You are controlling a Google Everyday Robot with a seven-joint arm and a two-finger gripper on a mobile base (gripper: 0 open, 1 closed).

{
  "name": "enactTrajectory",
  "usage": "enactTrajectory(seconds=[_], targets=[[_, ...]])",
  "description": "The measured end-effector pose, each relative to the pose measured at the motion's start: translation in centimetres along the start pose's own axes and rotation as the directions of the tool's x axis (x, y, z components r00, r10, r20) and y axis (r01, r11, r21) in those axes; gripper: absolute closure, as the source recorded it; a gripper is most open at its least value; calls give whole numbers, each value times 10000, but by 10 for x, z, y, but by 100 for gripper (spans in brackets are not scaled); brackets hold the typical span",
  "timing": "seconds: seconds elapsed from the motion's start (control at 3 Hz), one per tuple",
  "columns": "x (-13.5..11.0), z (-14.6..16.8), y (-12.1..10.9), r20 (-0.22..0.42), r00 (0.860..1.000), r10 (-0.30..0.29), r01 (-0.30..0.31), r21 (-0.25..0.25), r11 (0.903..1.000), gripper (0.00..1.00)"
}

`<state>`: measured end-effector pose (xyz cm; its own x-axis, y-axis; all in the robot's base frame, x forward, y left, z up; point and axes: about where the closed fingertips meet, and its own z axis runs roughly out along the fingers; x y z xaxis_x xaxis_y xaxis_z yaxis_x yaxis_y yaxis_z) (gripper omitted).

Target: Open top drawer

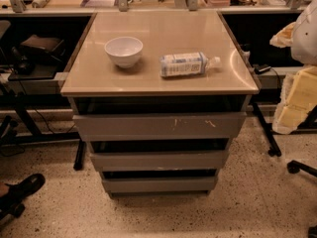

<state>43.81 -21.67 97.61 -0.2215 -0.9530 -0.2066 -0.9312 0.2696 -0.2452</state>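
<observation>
Whether the gripper is spread or pressed together cannot be told, and places are given by the camera view instead. Nearest, a speckled floor (pixel 237 207) is seen, with a dark sandal (pixel 22 187) at the lower left and a black caster (pixel 294 167) at the lower right. In the middle stands a grey three-drawer cabinet. Its bottom drawer (pixel 158 184) is the narrowest, and the middle drawer (pixel 158 160) is set just above it. The top drawer (pixel 153 126) is found directly under the table (pixel 99 86) edge, parted from it by a dark gap. Its flat, handleless front is the widest of the three, and small pale scratches (pixel 210 123) are marked on it right of centre. On the beige table a white bowl (pixel 124 50) is placed upright toward the left. Just to its right, apart from it, a plastic bottle (pixel 184 64) with a pale label is laid on its side, cap toward the right. At the right edge yellow foam pieces (pixel 299 95) are stacked below a white bulky shape (pixel 306 31) whose nature cannot be told. Farthest back, a cluttered shelf (pixel 148 1) with metal brackets is seen.
</observation>
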Motion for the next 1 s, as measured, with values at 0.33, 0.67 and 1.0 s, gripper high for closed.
enactTrajectory(seconds=[0.33, 0.67, 1.0], targets=[[0, 0, 0, 0, 10000, 0, 0, 0, 10000, 0], [-12, 16, -2, 16, 10000, -67, 67, 484, 9988, 0], [-42, 59, 2, -496, 9987, -82, 153, 1443, 9894, 0]])
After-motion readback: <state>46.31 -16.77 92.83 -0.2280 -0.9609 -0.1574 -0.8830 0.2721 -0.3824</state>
